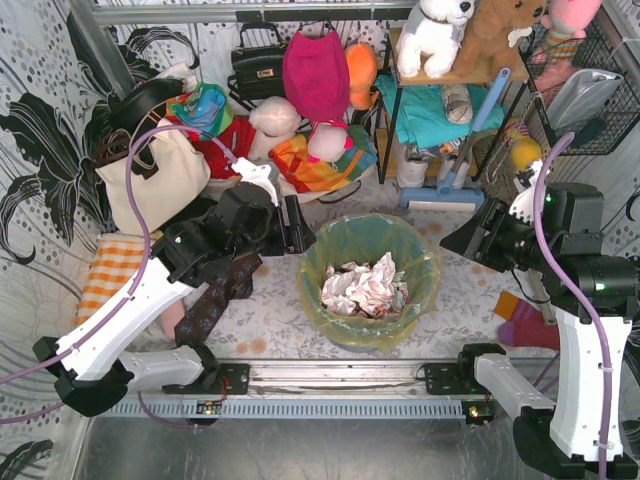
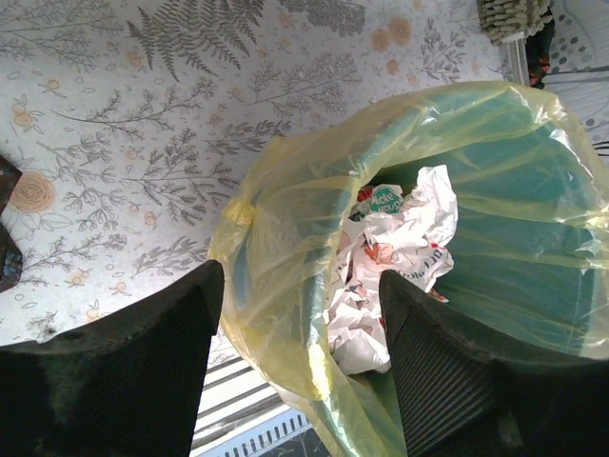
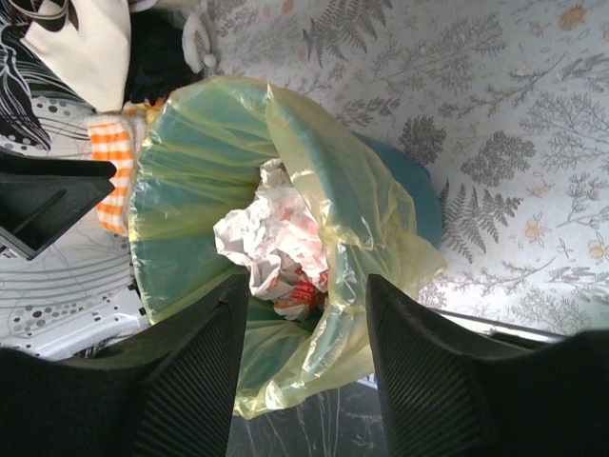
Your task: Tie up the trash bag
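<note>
The yellow-green trash bag lines a round teal bin at the table's middle, its rim folded over the bin's edge. Crumpled white paper lies inside. My left gripper is open just left of the bin. In the left wrist view its fingers straddle the bag's rim without touching it. My right gripper is open just right of the bin. In the right wrist view it hangs over the bag's loose rim, with the paper below.
Handbags, cloth bags and soft toys crowd the back wall. A shelf with towels stands back right. A brown patterned cloth and orange-striped cloth lie left. A coloured sock lies right. The metal rail runs along the front.
</note>
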Robot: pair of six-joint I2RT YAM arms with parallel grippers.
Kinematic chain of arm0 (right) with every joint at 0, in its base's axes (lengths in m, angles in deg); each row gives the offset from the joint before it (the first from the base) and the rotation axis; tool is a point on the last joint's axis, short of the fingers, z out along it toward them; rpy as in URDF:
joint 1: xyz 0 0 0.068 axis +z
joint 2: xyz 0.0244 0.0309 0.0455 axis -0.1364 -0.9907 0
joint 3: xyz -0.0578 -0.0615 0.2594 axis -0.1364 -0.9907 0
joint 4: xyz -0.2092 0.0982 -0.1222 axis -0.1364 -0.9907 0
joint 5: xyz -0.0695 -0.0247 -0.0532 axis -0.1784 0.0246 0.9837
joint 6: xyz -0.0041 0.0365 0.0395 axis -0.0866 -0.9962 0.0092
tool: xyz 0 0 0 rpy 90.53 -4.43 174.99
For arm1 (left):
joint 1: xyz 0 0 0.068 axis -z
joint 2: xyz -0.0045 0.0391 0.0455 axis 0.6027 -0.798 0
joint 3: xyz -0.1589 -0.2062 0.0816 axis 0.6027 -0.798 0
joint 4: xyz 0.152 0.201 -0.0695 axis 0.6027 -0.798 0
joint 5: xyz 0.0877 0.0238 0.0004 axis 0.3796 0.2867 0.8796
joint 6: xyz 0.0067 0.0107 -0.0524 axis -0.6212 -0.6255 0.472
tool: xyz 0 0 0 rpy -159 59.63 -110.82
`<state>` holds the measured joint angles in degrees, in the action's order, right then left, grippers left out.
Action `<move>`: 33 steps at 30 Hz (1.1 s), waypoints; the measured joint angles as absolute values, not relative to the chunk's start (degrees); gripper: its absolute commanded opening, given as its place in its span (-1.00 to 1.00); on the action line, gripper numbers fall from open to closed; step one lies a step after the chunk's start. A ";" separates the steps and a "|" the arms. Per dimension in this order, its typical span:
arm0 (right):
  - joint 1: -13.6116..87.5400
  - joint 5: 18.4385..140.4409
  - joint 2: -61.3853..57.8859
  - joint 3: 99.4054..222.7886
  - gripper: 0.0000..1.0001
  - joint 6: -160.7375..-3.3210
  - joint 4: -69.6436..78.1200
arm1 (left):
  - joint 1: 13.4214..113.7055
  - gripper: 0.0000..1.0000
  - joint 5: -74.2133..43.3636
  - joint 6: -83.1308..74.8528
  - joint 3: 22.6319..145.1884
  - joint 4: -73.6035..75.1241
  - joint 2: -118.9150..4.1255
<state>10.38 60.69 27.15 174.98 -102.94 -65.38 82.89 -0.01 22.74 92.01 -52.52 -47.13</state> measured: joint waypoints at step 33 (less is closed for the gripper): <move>13.60 62.44 23.76 167.96 -0.18 -98.09 -68.46 | 90.01 0.18 4.72 23.29 97.06 -60.19 -51.18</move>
